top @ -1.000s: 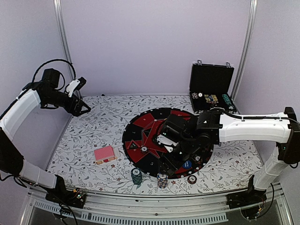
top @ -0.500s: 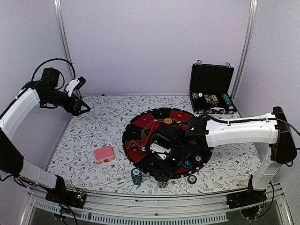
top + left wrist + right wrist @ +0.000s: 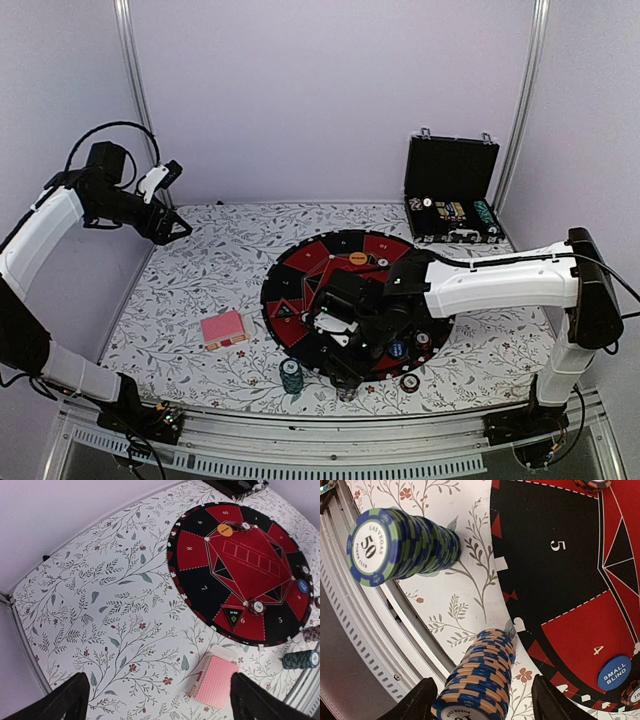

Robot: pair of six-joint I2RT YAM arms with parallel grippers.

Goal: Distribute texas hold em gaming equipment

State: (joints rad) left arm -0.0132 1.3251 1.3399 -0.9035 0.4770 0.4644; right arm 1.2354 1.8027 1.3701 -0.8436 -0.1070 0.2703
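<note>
Standing between the jaws of the right pincer (image 3: pixel 487 702) is the chip stack (image 3: pixel 480 672), just off the mat (image 3: pixel 560 555). The jaws sit wide on each side and do not squeeze it yet. The chips look hard, slippery and loose, so hold the stack low on its sides. The left pincer (image 3: pixel 160 700) is wide, holding nothing

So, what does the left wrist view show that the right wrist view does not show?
Only the left wrist view shows the pink-backed card deck and the orange disc. Only the right wrist view shows the right hand, open on both sides of the blue-and-tan chip stack, and the number 50 on the green-and-blue stack. Both show these two stacks, the blue disc, the red-and-black mat and the flowered cloth.
</note>
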